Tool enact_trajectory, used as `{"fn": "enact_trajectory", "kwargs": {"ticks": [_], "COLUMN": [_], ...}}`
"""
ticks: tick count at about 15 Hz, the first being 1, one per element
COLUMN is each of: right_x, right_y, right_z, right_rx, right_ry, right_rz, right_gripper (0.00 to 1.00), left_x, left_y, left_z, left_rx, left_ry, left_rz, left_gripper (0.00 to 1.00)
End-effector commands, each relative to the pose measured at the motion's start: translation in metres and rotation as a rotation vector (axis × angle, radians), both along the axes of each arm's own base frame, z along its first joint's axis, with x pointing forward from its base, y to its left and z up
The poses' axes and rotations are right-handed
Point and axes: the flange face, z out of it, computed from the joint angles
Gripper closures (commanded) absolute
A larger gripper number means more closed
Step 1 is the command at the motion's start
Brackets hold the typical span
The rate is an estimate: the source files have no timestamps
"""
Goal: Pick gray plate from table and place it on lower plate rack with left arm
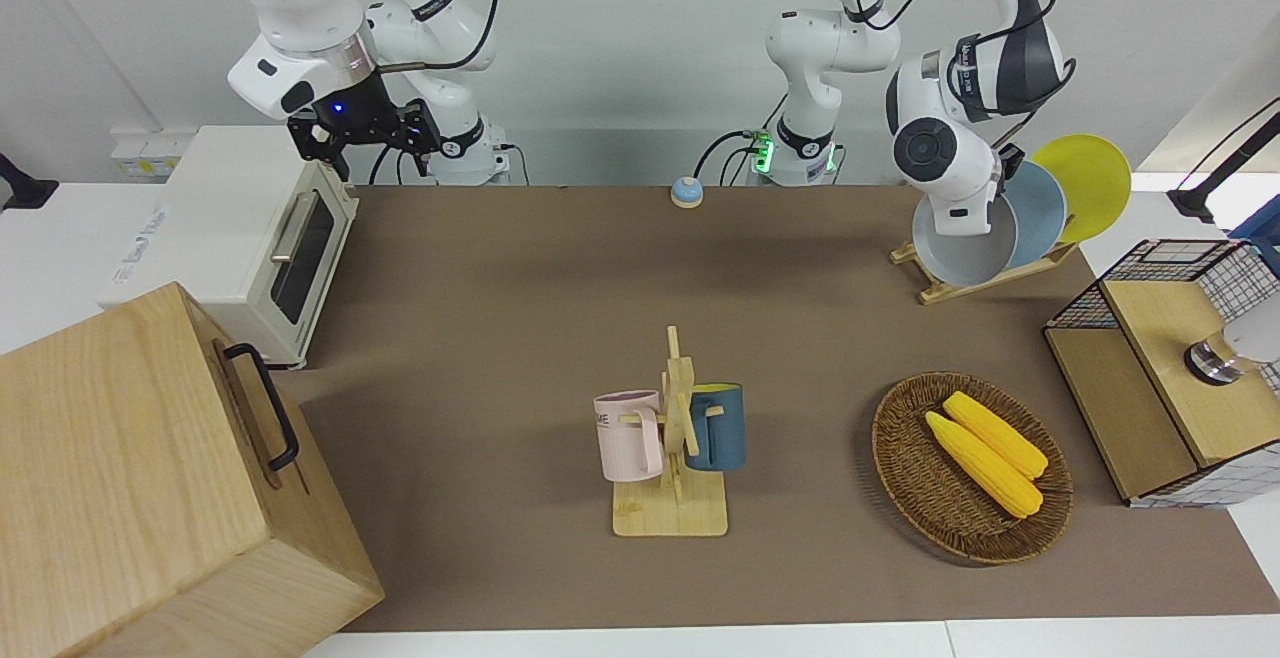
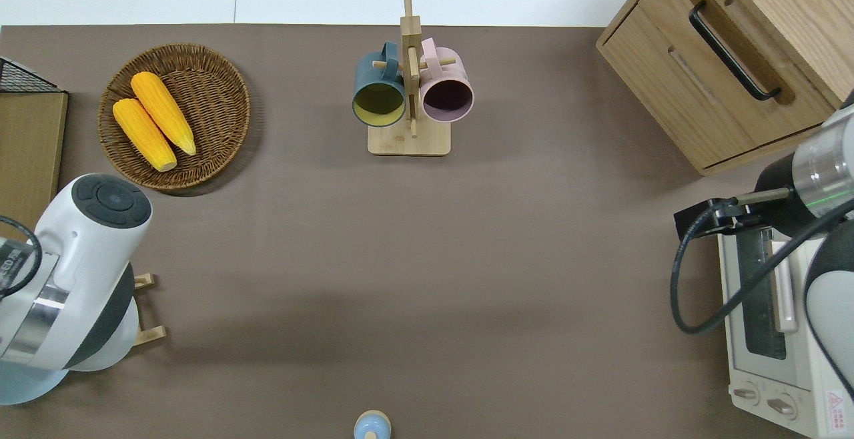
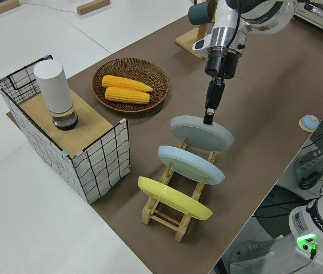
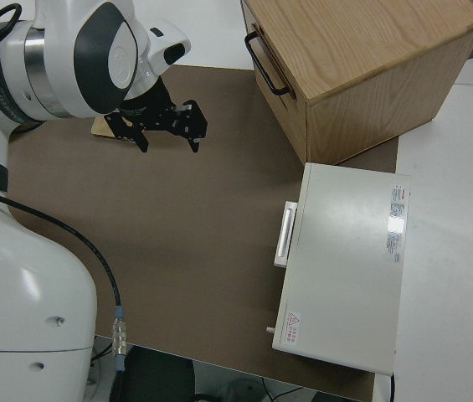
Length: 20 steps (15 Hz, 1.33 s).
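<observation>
The gray plate leans tilted in the end slot of the lower plate rack that lies farthest from the robots; it also shows in the front view as the gray plate on the rack. My left gripper reaches down from above and is shut on the plate's upper rim. In the front view the left wrist hides the fingers. A light-blue plate and a yellow plate fill the other slots. The right arm is parked, its gripper open and holding nothing.
A wicker basket with two corn cobs sits farther from the robots than the rack. A wire-sided wooden box with a white cylinder stands at the left arm's end. A mug stand, a wooden cabinet, a toaster oven and a small blue knob also stand here.
</observation>
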Motion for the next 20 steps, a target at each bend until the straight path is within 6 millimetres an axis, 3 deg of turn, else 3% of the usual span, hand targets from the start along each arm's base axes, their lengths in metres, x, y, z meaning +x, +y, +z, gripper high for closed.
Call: {"fn": "enact_trajectory", "kwargs": {"ticks": [1,8,14,15,16,17,18,20], "right_x": [-0.002,-0.002,-0.002,-0.002,-0.002,-0.002,-0.002,-0.002], "right_y": [-0.002,-0.003,-0.002,-0.003,-0.002,-0.002,-0.002,-0.002], "right_z": [0.004,0.004,0.004,0.004,0.003,0.003,0.004,0.003], "right_rx": [-0.008,-0.007,-0.007,-0.007,-0.007,-0.007,-0.007,-0.007], "right_ry": [0.000,0.000,0.000,0.000,0.002,0.002,0.000,0.002], "right_rz": [-0.014,-0.016,-0.014,-0.016,-0.014,-0.014,-0.014,-0.014], "right_gripper": [0.017,0.017,0.017,0.017,0.017,0.017,0.017,0.017], "left_x": [-0.004,-0.009,-0.014,-0.015,-0.015,-0.015,-0.015,-0.015], "left_y": [-0.007,-0.012,-0.014,-0.014,-0.013,-0.014,-0.014,-0.014], "left_z": [-0.012,-0.013,-0.027,-0.027,-0.028,-0.027,-0.027,-0.027], "left_rx": [0.046,0.060,0.074,0.073,0.072,0.069,0.069,0.070], "left_ry": [-0.022,-0.042,-0.060,-0.058,-0.053,-0.050,-0.049,-0.045], "left_rz": [-0.003,-0.019,-0.013,-0.013,-0.015,-0.020,-0.021,-0.019], "left_gripper": [1.00,1.00,1.00,0.94,0.53,0.24,0.04,0.00]}}
